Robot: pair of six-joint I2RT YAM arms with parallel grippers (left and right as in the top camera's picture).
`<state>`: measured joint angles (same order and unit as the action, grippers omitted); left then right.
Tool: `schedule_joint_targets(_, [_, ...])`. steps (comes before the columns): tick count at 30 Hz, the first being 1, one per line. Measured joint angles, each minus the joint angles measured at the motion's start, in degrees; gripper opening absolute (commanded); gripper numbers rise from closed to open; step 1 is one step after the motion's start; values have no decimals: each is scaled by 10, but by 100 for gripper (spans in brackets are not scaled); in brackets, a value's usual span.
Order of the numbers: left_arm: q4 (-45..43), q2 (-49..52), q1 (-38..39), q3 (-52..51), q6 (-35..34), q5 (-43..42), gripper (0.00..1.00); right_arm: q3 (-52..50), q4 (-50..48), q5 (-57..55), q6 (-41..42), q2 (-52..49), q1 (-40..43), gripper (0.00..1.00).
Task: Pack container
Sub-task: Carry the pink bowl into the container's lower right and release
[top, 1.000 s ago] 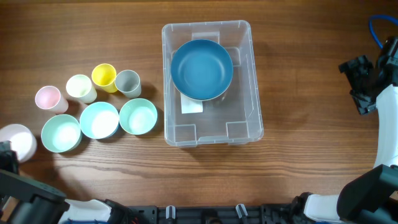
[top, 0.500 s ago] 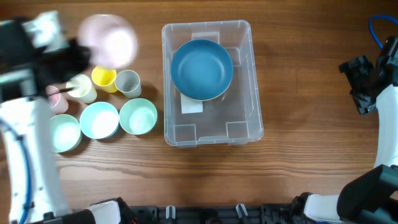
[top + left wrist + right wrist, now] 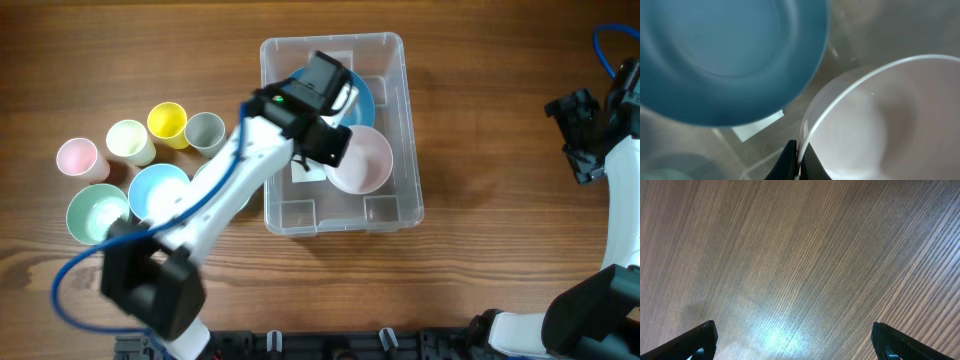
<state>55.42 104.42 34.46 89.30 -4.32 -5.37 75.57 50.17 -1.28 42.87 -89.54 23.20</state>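
Left gripper (image 3: pixel 799 162) is pinched on the rim of a pale pink round plastic bowl (image 3: pixel 875 125), holding it in the near half of the large clear rectangular plastic container (image 3: pixel 385 215), which is mid-table. A dark blue round bowl (image 3: pixel 362 95) is just behind it in the far half. Right gripper (image 3: pixel 795 342) is spread wide over the bare wooden table (image 3: pixel 790 255), well off to the right.

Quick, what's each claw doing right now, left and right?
Left claw: closed on the rim of the pink bowl, over the clear bin.
Right claw: open, holding nothing.
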Motion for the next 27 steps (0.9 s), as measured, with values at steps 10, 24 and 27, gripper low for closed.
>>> schedule_joint_targets(10, [-66,83,18,0,-52,-13,12,0,0,0,0,0,0,100])
schedule_joint_targets(24, [19,10,27,0,-126,64,36,0,0,0,0,0,0,100])
schedule_joint_targets(27, [46,-67,-59,0,-158,75,39,0,0,0,0,0,0,100])
